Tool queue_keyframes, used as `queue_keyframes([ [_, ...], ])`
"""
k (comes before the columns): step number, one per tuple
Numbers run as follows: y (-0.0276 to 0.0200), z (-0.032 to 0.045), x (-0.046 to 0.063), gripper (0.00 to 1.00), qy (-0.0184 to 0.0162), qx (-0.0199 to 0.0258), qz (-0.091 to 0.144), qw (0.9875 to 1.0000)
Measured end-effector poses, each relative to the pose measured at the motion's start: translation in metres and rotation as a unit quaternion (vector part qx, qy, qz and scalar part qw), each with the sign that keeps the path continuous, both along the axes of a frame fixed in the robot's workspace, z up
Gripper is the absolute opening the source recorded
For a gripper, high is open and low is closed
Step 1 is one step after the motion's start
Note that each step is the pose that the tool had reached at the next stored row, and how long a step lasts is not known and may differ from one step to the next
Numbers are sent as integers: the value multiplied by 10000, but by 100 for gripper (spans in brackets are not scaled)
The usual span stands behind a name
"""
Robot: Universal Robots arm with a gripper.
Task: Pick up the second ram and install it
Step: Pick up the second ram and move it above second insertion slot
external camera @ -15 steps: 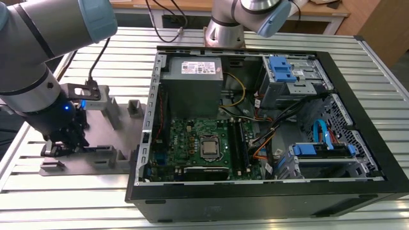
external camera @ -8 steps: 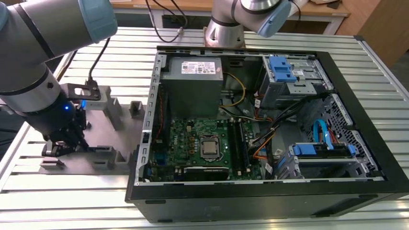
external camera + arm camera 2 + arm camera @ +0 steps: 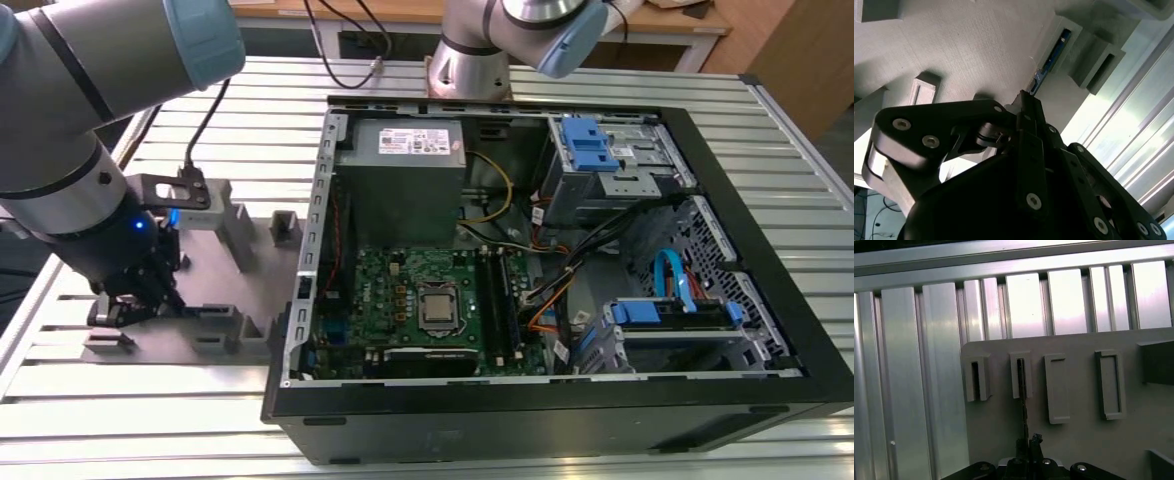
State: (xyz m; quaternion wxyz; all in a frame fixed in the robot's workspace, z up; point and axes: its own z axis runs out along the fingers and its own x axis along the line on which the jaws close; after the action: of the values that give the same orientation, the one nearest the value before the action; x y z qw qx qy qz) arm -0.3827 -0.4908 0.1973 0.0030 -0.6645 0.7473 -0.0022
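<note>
The second ram (image 3: 1052, 56) is a thin dark blue stick standing on edge in a slot of the grey holder plate (image 3: 247, 235), at the exterior view's left beside the open computer case (image 3: 561, 400). In the first wrist view the ram (image 3: 1024, 407) runs as a thin dark line from its slot block (image 3: 1015, 375) back to my gripper (image 3: 1028, 444). My gripper (image 3: 1026, 97) has its black fingers drawn together on the near end of the stick. In the exterior view the gripper (image 3: 130, 305) is low over the plate. The motherboard (image 3: 400, 290) lies inside the case.
The plate carries several raised grey slot blocks (image 3: 1056, 387) around the gripper. The case holds a power supply (image 3: 400, 150), loose cables (image 3: 561, 270) and blue drive cages (image 3: 667, 310). Another arm's base (image 3: 467, 60) stands behind the case. The table is slatted aluminium (image 3: 914, 365).
</note>
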Motion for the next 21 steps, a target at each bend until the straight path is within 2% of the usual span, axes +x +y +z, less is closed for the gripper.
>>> queue_keyframes([
  [8,0,6,0,10,-2,2,0,10000],
  [21,1,321,0,10,-1,0,0,10000],
])
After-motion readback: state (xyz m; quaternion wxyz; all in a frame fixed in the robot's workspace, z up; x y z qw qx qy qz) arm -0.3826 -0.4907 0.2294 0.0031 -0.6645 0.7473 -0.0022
